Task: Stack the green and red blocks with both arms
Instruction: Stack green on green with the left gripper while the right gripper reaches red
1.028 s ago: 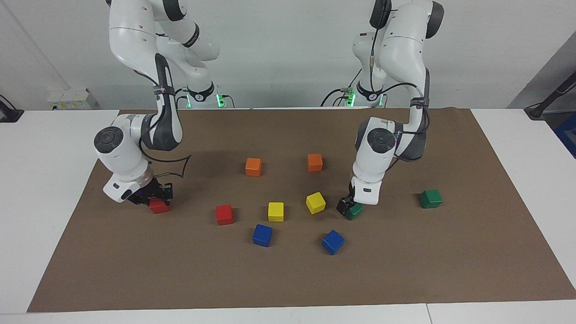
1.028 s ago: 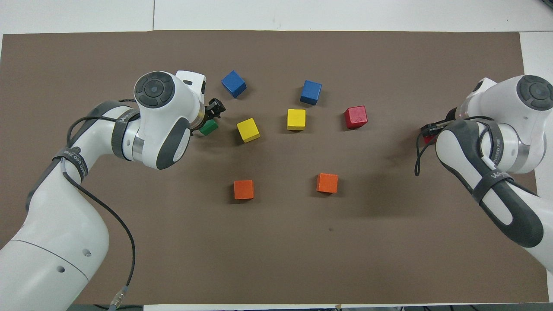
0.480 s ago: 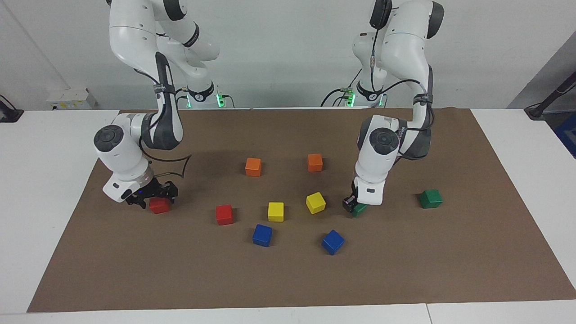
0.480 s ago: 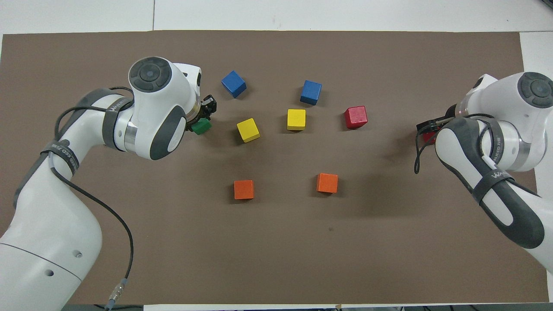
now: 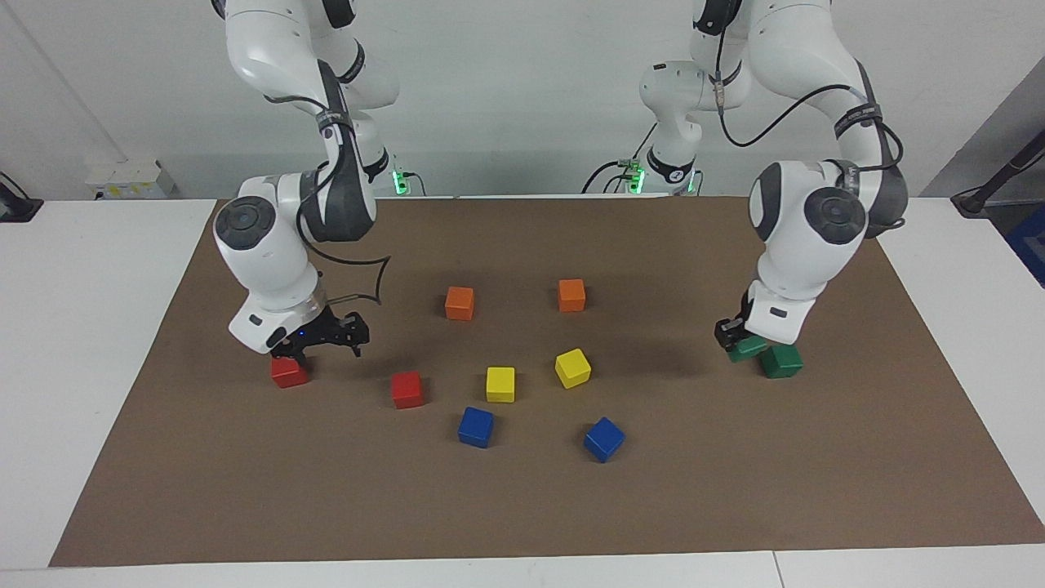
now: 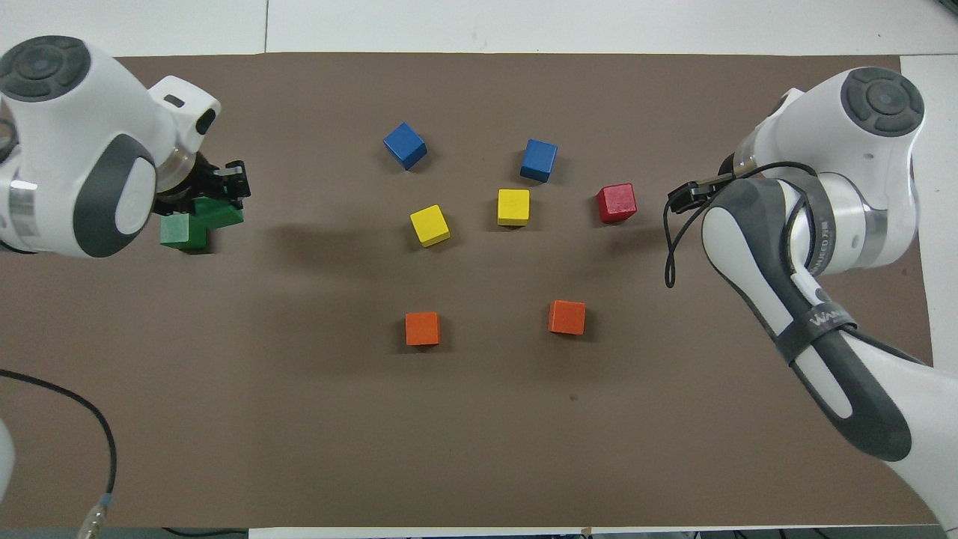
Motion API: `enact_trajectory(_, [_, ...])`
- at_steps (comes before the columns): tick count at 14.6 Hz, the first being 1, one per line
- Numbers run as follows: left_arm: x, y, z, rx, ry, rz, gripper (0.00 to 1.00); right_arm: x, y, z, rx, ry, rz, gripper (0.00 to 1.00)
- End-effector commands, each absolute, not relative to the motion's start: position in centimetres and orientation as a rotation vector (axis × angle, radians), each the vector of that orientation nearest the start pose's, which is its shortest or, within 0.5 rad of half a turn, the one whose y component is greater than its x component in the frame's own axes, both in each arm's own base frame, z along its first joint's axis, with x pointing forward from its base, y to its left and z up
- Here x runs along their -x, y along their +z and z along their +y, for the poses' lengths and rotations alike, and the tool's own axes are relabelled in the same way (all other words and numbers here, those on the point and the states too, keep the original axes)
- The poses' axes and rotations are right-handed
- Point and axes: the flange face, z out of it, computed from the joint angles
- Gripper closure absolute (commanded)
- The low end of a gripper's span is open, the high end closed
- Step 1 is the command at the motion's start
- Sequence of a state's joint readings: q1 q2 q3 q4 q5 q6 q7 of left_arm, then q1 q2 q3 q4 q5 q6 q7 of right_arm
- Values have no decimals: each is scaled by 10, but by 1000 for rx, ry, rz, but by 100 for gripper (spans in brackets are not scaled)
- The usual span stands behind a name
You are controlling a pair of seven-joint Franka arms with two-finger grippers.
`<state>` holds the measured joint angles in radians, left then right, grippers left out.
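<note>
The left claw, clamped on a green cube, hangs off-centre over its twin and could topple it; the right claw gapes empty above a red cube.

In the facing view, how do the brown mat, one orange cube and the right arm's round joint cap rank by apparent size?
1. Brown mat, by far the largest.
2. Round joint cap.
3. Orange cube, smallest; the raised cap's position makes true sizes unsure.
</note>
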<state>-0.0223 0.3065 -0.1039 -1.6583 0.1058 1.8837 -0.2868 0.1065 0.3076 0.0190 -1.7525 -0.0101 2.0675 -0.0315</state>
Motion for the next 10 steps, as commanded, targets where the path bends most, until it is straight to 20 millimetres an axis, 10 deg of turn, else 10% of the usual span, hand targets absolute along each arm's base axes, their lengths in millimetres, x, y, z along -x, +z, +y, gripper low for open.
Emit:
enact_trajectory(1, [-630,416,-7,3090,95,67,100,-635,394,119,3136,-15,-257,0])
enact_trajectory(10, [-630,377,25,3146,54,143,100,-651,360,165,3115,-87,-267,0])
